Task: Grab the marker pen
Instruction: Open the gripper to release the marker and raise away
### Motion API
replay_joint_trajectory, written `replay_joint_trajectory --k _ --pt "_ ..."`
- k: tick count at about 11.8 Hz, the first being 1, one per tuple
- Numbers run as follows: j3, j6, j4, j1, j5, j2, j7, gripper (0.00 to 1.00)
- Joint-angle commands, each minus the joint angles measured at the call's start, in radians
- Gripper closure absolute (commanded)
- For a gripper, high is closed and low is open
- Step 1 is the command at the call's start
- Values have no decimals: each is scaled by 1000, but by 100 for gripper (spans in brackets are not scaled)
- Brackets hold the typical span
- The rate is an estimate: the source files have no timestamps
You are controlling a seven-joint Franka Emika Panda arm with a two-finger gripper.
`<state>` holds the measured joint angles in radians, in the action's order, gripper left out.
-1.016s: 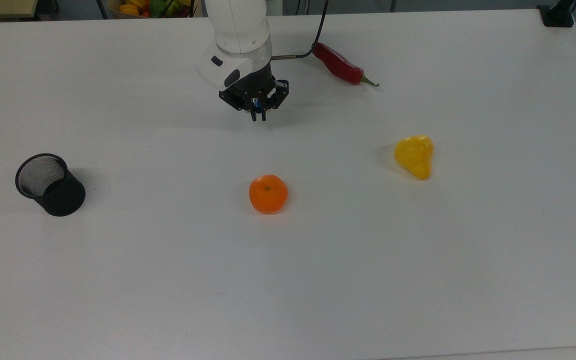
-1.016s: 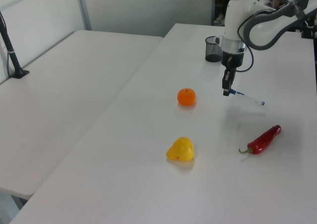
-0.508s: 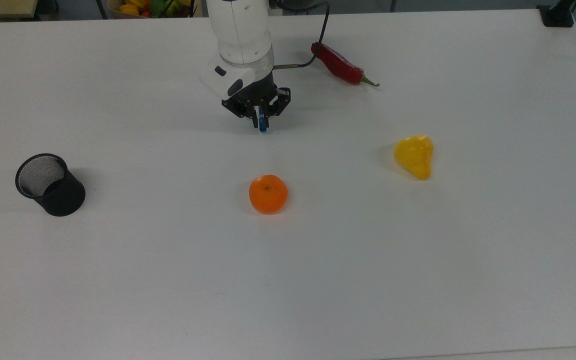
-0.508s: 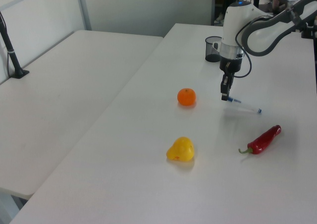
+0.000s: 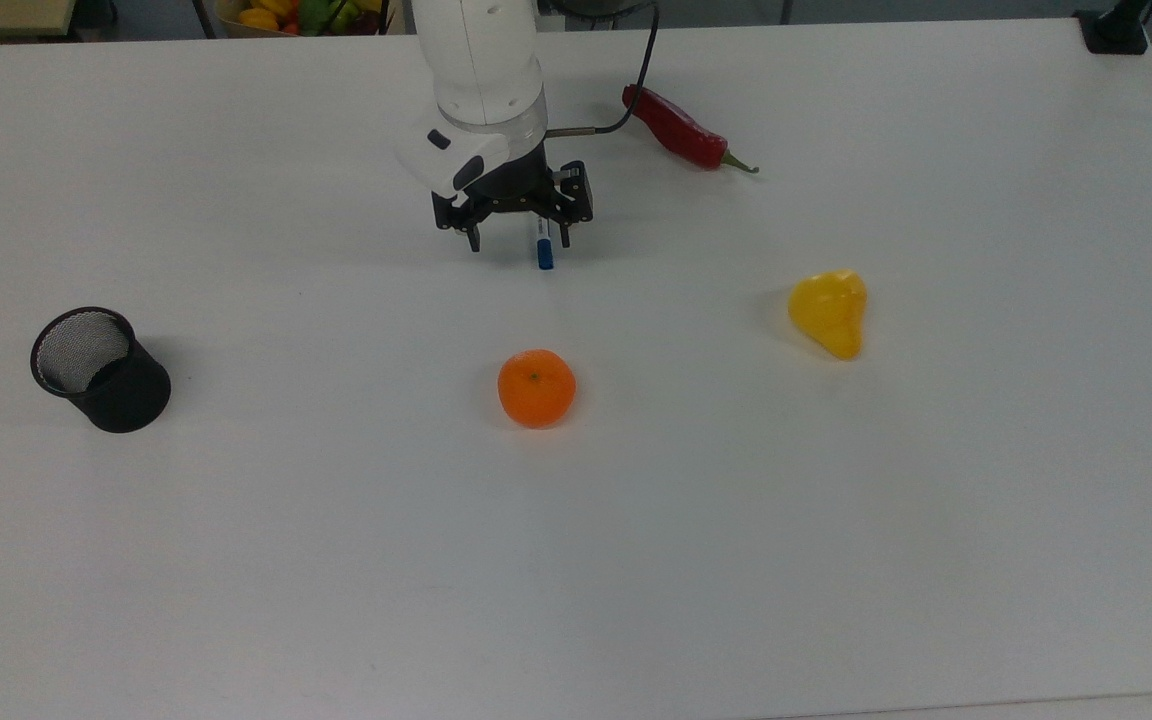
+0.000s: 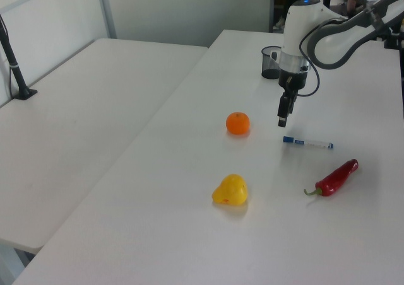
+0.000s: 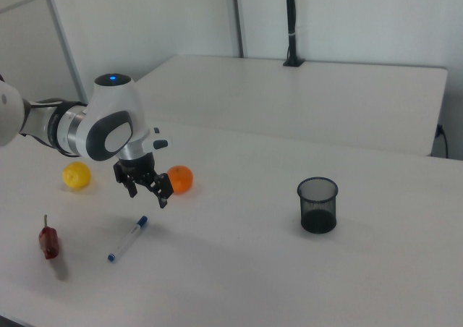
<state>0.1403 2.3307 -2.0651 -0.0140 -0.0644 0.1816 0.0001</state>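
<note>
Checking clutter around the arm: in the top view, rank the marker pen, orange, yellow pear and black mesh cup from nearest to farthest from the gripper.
From the gripper:
1. Marker pen, just right.
2. Orange, below.
3. Yellow pear, right.
4. Black mesh cup, far left.

Marker pen [image 6: 308, 144] lies on table [image 6: 189, 234]

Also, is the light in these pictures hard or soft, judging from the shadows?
Soft: in the top view the orange and cup cast only faint, blurred shadows; in the right view a dim grey patch lies beside the pen; in the left view the table shows no glare.
</note>
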Motion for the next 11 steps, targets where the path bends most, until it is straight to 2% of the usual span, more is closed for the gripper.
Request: replay_joint_trajectory --k 1,2,4,5,7,10,11 --pt "-14 -197 136 -41 2 -57 61 0" --pt "-24 -273 193 -44 3 -59 64 0" --pt "-77 -469 334 -44 2 -70 67 0" --pt "-94 -522 374 -44 2 -91 66 0" --pt "-137 -571 390 -34 -2 -171 66 0" --pt "-160 -681 442 -27 -2 -218 67 0" --pt "-178 -682 439 -3 -3 -241 66 0"
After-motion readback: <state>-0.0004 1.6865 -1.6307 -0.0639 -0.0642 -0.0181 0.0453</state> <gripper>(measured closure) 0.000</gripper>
